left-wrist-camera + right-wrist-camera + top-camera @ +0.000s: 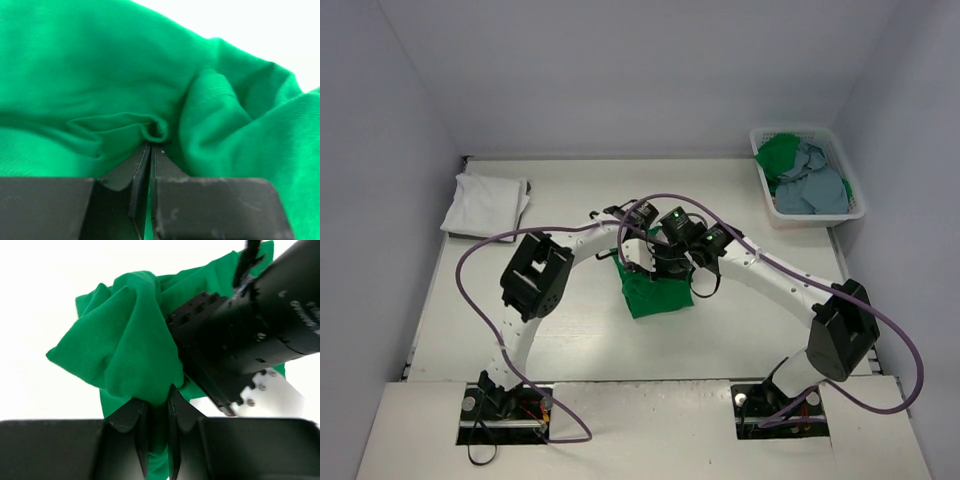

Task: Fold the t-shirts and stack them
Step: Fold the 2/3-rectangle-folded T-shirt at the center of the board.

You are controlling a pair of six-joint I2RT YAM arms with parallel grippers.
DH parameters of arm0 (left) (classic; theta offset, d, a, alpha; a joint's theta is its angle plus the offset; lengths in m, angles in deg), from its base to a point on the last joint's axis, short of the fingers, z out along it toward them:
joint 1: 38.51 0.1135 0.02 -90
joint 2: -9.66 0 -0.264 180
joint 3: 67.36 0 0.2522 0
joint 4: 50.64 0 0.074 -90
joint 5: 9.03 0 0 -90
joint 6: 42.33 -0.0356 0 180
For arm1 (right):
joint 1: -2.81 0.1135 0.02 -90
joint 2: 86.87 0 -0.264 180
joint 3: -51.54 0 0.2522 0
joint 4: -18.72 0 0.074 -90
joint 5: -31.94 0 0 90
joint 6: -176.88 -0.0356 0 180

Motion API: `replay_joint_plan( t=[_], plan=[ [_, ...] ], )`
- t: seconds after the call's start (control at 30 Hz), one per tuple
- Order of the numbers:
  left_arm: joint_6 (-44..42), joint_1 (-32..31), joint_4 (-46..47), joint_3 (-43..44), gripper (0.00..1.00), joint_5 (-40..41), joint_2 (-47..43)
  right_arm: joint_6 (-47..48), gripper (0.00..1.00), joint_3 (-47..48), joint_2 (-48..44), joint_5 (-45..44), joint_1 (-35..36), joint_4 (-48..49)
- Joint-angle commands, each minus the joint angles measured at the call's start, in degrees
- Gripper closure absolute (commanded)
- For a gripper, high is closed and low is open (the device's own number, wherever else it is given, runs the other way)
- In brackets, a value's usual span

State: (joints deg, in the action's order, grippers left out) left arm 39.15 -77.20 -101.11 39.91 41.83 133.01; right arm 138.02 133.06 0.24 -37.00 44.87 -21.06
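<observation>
A bright green t-shirt (658, 293) is bunched up in the middle of the table, and both grippers meet over its far edge. My left gripper (151, 146) is shut on a small fold of that green t-shirt (100, 75), which fills the left wrist view. My right gripper (159, 400) is shut on a thick bunch of the green t-shirt (130, 340), right beside the left arm's wrist (240, 340). In the top view the left gripper (638, 255) and right gripper (670, 262) sit close together. A folded white t-shirt (486, 203) lies at the back left.
A white slotted basket (812, 131) stands at the back right, holding a dusty blue-grey t-shirt (815, 188) and another green cloth (778, 155). Purple cables loop over both arms. Walls close in the table on the left, back and right.
</observation>
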Motion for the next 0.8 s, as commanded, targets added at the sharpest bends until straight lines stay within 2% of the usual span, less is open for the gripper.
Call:
replay_joint_plan(
  t=[0.0,0.17,0.43,0.6,0.77],
  plan=[
    [-0.45,1.34,-0.47,5.17,0.99,6.78,-6.53,0.90,1.00,2.72,0.42,1.00,-0.14,1.15],
    [-0.37,4.68,0.23,8.52,0.99,12.85,-9.61,1.07,1.00,3.34,1.39,0.74,-0.14,1.15],
    [0.08,13.02,-0.73,14.41,0.98,15.75,-11.11,2.04,1.00,4.39,3.77,-0.05,-0.31,1.24],
    [0.16,17.94,1.28,10.73,0.98,13.65,-12.69,2.39,1.00,6.23,5.78,0.74,-1.81,1.67],
    [-0.98,18.57,1.82,6.51,0.98,12.68,-13.75,1.95,1.00,11.33,9.04,2.14,-3.65,2.29]
  ],
)
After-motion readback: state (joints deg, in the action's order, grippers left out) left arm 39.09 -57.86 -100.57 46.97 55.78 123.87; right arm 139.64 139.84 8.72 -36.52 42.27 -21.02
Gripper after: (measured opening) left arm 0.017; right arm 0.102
